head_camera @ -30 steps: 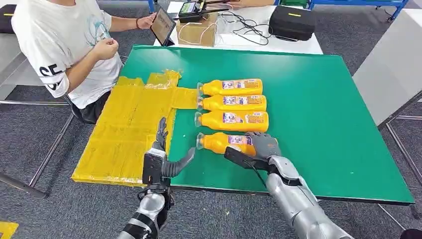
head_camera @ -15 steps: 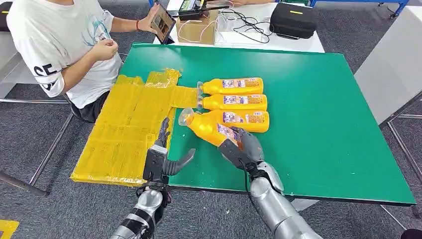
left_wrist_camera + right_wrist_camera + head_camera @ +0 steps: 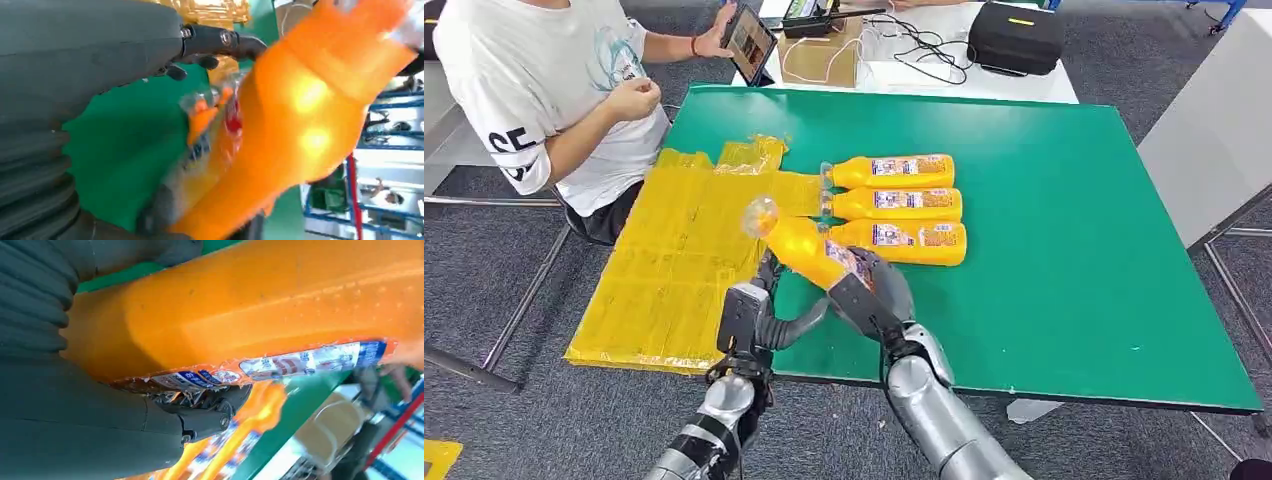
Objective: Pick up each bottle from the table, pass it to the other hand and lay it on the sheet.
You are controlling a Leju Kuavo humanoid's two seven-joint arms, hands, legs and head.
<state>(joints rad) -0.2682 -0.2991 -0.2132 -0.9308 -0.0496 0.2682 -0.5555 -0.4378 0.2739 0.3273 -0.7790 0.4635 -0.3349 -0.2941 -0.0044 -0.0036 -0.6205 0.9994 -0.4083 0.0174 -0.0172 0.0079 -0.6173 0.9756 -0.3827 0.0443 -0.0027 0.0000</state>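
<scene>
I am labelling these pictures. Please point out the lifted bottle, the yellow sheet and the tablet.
lifted bottle [image 3: 809, 252], head view, on its orange body.
yellow sheet [image 3: 674, 260], head view, on its bare middle.
tablet [image 3: 750, 41], head view, on its screen.

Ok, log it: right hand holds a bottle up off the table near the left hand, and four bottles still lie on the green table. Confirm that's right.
One thing is off: three bottles lie on the green table, not four, as the head view shows. The rest stands: the right hand holds the lifted bottle off the table, close to the left hand.

head view high above green table [image 3: 1064, 200], wrist views close (sharing the orange bottle [image 3: 809, 250])
</scene>
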